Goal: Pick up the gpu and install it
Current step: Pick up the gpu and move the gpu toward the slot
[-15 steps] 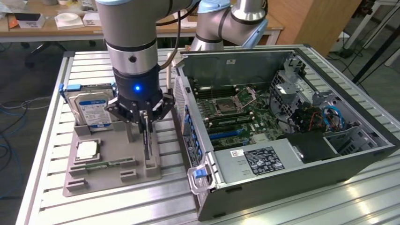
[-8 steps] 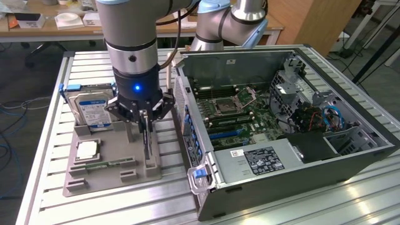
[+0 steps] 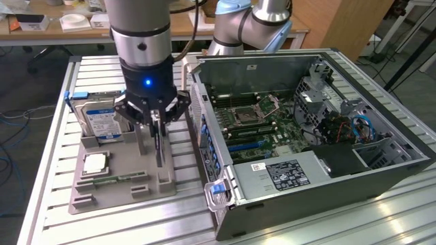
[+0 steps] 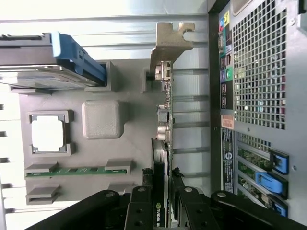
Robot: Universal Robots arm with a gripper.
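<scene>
The gpu, a thin green circuit card with a black cooler, stands on edge over a flat grey plastic holder tray, which sits at about eight o'clock in the exterior view. The black multi-link gripper comes straight down on the gpu. Its jaws are drawn in narrow, with the fingers pressed against both faces of the card at the cooler's upper edge, so the card is clamped between them. I cannot tell whether the card's lower edge is sitting in the tray's slot or is raised off it. In the wrist view, the card's bent silver metal end bracket sticks out at the far end. On the tray, at ten o'clock from the card, a silver hard drive with a blue-and-white label stands upright. A square silver processor chip lies at eight o'clock, and a narrow green memory stick stands on edge just in front of it. At three o'clock from the tray, just beside it, a dark grey computer case lies open, showing its green motherboard. Both rest on a ribbed aluminium table.
</scene>
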